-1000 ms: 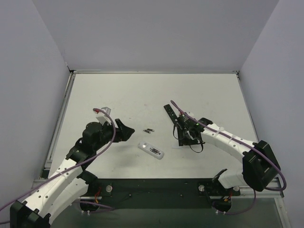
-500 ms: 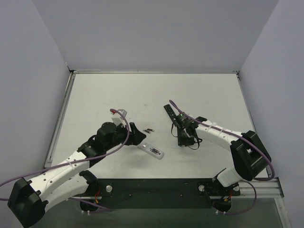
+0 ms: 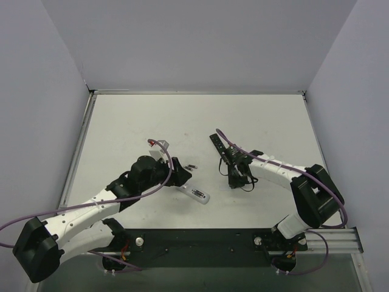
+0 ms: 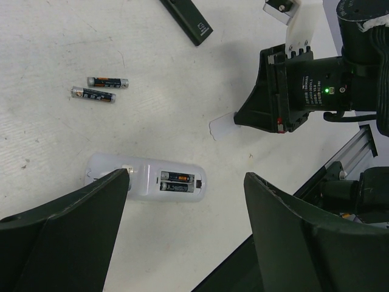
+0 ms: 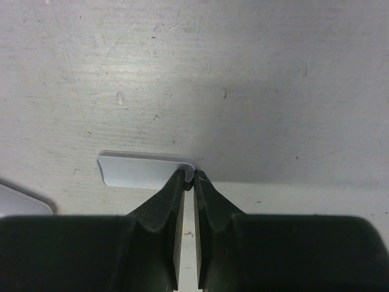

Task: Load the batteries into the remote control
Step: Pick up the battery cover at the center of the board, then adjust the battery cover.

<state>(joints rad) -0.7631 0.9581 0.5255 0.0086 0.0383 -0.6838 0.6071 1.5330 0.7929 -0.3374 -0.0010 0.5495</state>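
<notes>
The white remote control [image 4: 146, 179] lies back-up on the table, its compartment open. Two batteries [image 4: 178, 182] sit side by side in it. Two more batteries [image 4: 100, 89] lie loose on the table beyond it. My left gripper [image 4: 187, 176] hovers open and wide above the remote, one finger over its left end. From above, the remote [image 3: 196, 193] lies just right of my left gripper [image 3: 180, 173]. My right gripper [image 5: 189, 177] is shut on the right end of a thin white cover plate [image 5: 140, 171] that lies flat on the table.
A slim black remote [image 3: 216, 145] lies behind my right gripper [image 3: 234, 180]. The loose batteries [image 3: 192, 166] sit between the two arms. In the left wrist view the table's near edge and a grey metal rail [image 4: 340, 182] show at the right.
My left arm has swung right and forward until its open gripper is over the white remote. My right gripper has closed onto the cover plate and moved down.
</notes>
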